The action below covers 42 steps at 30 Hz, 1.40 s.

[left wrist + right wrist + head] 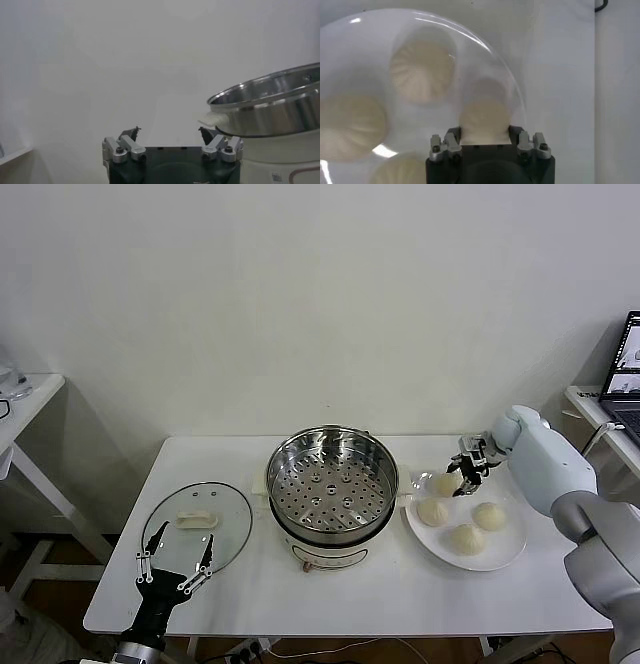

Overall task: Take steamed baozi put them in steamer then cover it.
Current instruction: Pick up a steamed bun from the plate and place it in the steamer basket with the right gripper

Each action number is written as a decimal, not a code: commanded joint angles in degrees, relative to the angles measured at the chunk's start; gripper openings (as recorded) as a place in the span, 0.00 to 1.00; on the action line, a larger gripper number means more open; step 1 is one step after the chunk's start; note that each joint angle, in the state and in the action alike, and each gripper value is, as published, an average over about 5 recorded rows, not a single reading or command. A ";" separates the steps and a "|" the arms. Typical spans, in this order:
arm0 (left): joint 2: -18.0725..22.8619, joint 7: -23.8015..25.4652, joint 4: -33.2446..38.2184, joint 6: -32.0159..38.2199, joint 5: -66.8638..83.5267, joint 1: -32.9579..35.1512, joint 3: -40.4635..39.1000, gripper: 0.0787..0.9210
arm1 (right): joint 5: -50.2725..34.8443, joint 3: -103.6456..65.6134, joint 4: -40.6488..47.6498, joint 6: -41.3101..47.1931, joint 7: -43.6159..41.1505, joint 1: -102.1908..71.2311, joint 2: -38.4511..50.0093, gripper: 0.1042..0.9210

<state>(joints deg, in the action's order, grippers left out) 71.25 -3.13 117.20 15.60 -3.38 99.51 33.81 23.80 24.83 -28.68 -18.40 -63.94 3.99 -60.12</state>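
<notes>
— Where's the bun (pixel 446 482) you're after?

— On the plate (pixel 508 552), at its far edge nearest the steamer (pixel 332 482) — right between my right gripper (pixel 468 474) fingers, which are closed against its sides.

— And the other arm?

— My left gripper (pixel 178 568) hovers over the glass lid (pixel 195 524), fingers spread wide. The steamer lies to my right gripper's left — it's the nearer one.

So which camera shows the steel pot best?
The head view: the whole steamer shows from above, holed tray and all. The left wrist view catches only part of its side and rim. The right wrist view shows none of it.
</notes>
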 commanded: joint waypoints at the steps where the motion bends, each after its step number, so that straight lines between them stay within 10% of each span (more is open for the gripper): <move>1: -0.18 -0.03 -0.16 -0.06 -0.11 -0.20 -0.02 0.88 | -7.87 7.20 -17.10 -8.87 -2.84 7.89 5.57 0.68; 18: -0.49 -0.36 0.60 0.80 -0.46 0.68 -0.10 0.88 | -12.86 24.19 -35.08 -21.47 -8.10 22.01 -3.87 0.68; 42: -0.43 -0.56 0.28 1.78 -0.44 0.26 -0.07 0.88 | 1.91 24.27 -21.89 -25.25 -7.91 13.63 -16.05 0.68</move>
<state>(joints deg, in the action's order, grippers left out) 70.83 -3.68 117.70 17.15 -3.82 99.83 33.73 21.34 48.74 -54.33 -42.24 -71.88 19.12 -72.83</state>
